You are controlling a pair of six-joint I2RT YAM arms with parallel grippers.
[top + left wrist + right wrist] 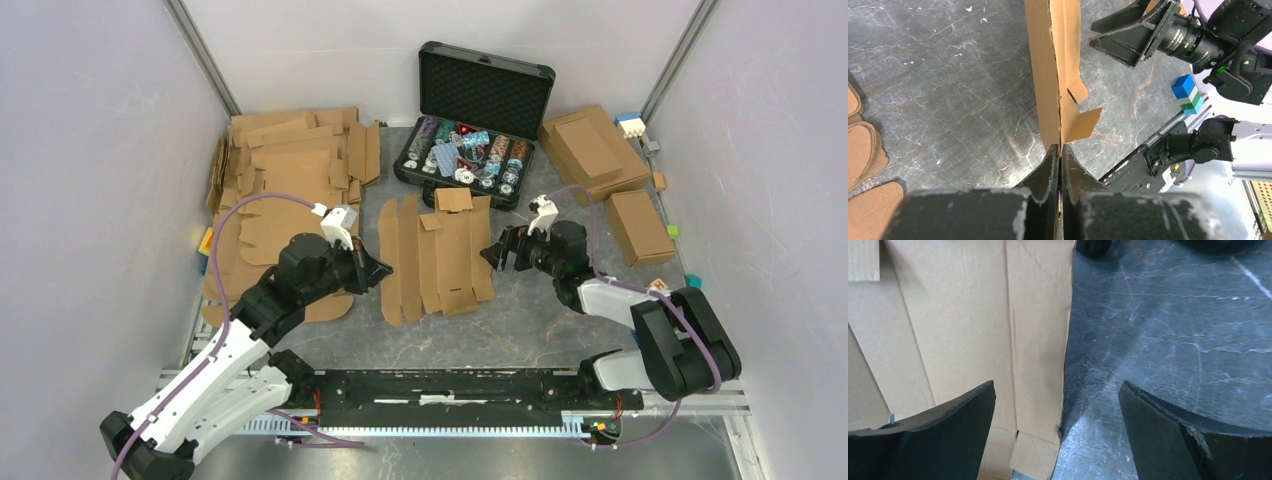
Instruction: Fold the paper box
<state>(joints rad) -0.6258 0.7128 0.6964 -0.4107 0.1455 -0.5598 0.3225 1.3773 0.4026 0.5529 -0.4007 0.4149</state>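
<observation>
The paper box [440,255] lies as a flat brown die-cut blank in the middle of the table. My left gripper [385,268] is at its left edge. In the left wrist view the gripper [1060,147] is shut, and the paper box's thin edge [1048,75] runs up from between the fingertips. My right gripper [497,252] is at the blank's right edge. In the right wrist view its jaws [1057,385] are wide open, over the paper box's right panel [1038,330] and bare table, and hold nothing.
A black case [480,120] of chips stands open behind the blank. Many overlapping cardboard blanks [290,170] cover the left side. Folded cardboard boxes [590,150] sit at the back right, one smaller [638,225]. A blue and green block [1188,92] lies near the right arm.
</observation>
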